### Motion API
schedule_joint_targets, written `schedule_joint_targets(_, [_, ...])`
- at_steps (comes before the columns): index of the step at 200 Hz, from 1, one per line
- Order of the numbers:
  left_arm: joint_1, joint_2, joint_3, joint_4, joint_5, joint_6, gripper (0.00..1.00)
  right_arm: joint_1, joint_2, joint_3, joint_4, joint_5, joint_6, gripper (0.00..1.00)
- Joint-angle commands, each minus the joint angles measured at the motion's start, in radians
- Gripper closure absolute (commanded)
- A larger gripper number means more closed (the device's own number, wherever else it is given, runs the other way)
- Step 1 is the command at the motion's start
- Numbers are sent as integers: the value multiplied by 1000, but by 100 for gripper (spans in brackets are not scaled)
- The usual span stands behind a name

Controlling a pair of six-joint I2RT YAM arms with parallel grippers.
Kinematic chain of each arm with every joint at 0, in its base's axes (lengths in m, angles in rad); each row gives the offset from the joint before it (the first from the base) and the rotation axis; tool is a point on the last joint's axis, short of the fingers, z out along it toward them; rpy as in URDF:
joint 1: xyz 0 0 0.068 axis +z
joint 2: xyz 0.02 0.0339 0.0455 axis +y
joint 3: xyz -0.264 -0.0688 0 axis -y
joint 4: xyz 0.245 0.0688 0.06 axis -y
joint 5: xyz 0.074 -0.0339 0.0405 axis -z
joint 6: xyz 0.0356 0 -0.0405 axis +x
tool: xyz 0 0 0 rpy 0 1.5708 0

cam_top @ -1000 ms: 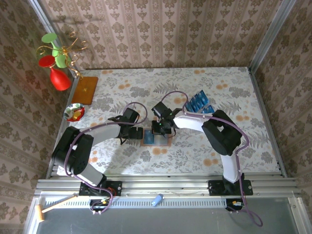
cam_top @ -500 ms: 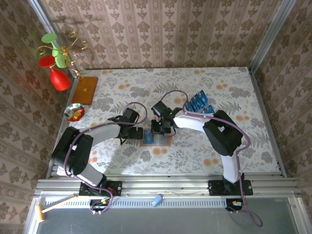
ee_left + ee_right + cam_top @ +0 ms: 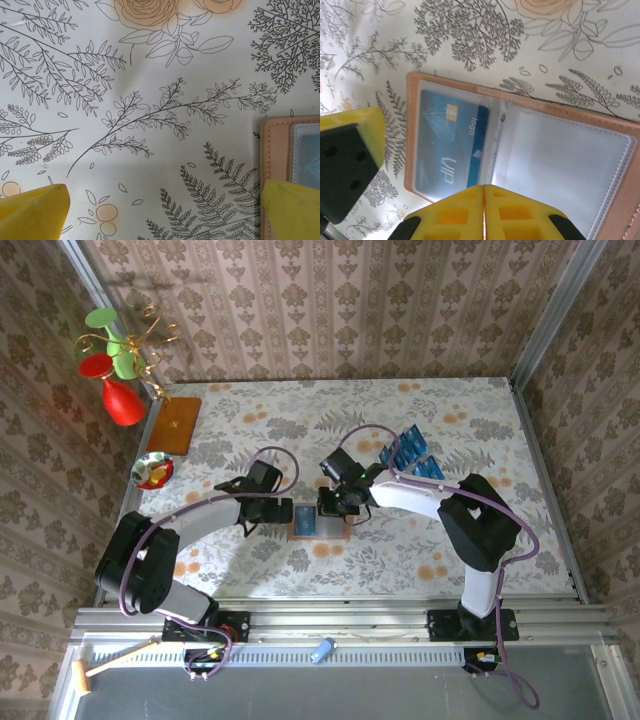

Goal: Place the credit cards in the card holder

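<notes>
The brown card holder (image 3: 318, 526) lies open on the flowered tablecloth, between the two grippers. Its left clear sleeve holds one blue credit card (image 3: 451, 145) marked "VIP"; the right sleeve (image 3: 570, 170) looks blank. My right gripper (image 3: 484, 187) is shut with nothing between its fingers, its tips over the holder's centre fold (image 3: 497, 145). My left gripper (image 3: 162, 212) stands open just left of the holder (image 3: 277, 150), its right fingertip (image 3: 292, 207) over the holder's left edge. Several more blue credit cards (image 3: 410, 452) lie fanned at the back right.
A wooden board (image 3: 175, 425) bearing a stand with red and green glasses (image 3: 115, 370) sits at the back left. A small bowl (image 3: 153, 470) stands by the left edge. A blue object (image 3: 322, 650) lies on the front rail.
My right gripper has shifted a little right and towards the near edge over the holder, and its elbow swung right. The left gripper stays open beside the holder.
</notes>
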State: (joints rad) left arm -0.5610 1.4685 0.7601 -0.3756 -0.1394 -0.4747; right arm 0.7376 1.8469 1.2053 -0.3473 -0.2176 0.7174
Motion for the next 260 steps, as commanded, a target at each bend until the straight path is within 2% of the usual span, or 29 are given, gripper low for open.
schedule_joint_targets(1, [9,-8,-27,-38,-24,1,0,12,14,3,3,-17,-1,90])
schedule_joint_targets(98, [13,81,-33,1,-24,16,0,31,116,45,19,-30,14,90])
schedule_joint_targets(260, [3,116,-41,39,9,7,0,47,162,119,-31,-48,-4,90])
